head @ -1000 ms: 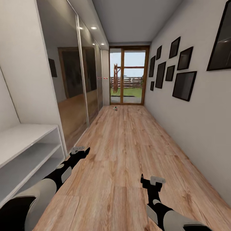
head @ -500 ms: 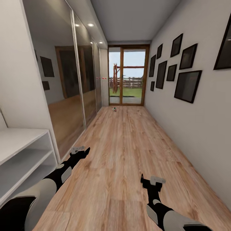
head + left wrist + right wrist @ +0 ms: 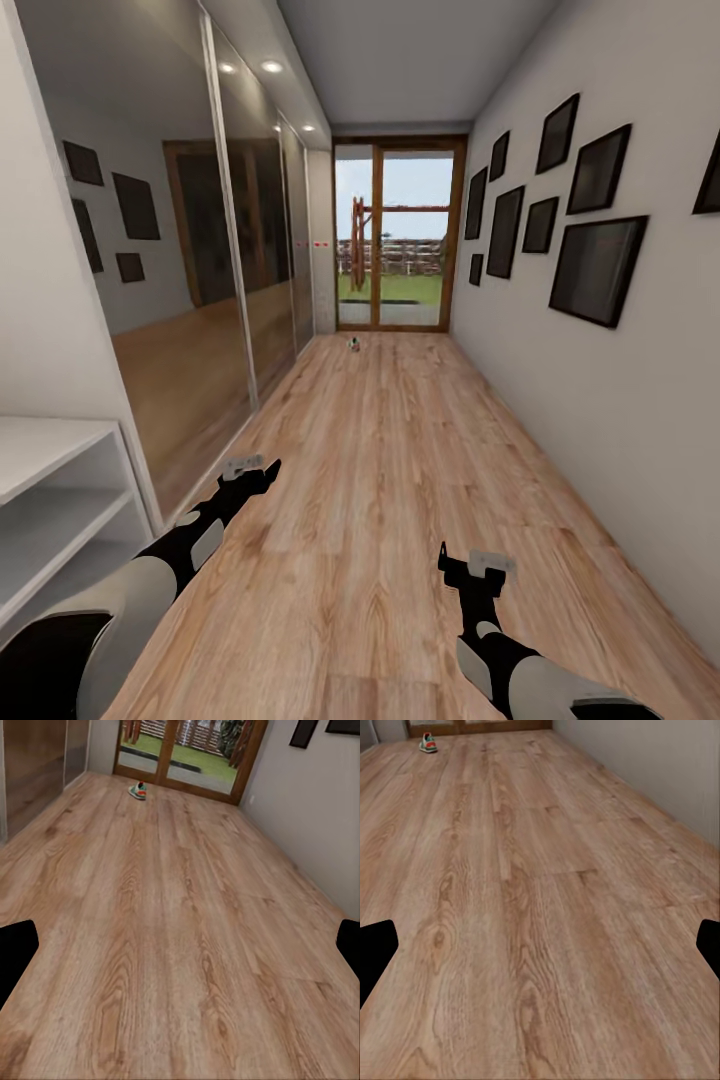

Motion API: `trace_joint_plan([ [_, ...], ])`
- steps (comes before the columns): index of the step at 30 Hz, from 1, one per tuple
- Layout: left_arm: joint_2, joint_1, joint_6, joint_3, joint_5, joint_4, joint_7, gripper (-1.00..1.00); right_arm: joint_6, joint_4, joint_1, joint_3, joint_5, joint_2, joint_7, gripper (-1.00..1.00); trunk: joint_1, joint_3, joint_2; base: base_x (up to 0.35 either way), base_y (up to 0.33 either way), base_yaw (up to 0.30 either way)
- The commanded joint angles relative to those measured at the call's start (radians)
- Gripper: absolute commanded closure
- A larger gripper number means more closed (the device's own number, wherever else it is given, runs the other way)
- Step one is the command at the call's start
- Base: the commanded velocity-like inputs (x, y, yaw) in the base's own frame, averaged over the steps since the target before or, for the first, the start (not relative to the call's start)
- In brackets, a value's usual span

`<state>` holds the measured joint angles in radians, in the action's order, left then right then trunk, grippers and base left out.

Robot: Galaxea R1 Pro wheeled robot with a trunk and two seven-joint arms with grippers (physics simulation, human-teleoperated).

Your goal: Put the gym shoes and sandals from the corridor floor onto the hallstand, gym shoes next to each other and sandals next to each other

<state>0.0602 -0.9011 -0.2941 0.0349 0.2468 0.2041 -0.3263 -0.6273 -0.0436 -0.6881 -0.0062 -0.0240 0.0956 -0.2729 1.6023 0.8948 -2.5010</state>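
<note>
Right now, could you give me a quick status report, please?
Left gripper and right gripper both open, empty. One gym shoe far down the corridor floor, near the glass door. Nothing in the way.

A long corridor floor point(image 3: 400, 480) of wood-grain planks runs to a glass door point(image 3: 398, 235), where one small gym shoe point(image 3: 353, 344) lies. Framed pictures point(image 3: 597, 268) line one wall; mirrored panels point(image 3: 180, 290) and a white shelf unit point(image 3: 50, 500) line the other.
</note>
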Motion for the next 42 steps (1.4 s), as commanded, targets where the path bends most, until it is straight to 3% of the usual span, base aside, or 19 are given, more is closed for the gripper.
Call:
trace_joint_plan([
  [1,0.0,-0.001,0.0,0.003,0.006,-0.002,-0.008,-1.0,-0.003,0.001,0.0,0.0,-0.002,0.0,-0.001,-1.0,0.0,0.001,0.0,0.346,-0.102,0.0],
  [42,0.0,-0.001,0.0,0.003,0.006,-0.002,-0.008,-1.0,-0.003,0.001,-0.001,0.0,-0.002,0.001,-0.002,-1.0,0.0,0.001,0.0,0.346,-0.102,0.0],
])
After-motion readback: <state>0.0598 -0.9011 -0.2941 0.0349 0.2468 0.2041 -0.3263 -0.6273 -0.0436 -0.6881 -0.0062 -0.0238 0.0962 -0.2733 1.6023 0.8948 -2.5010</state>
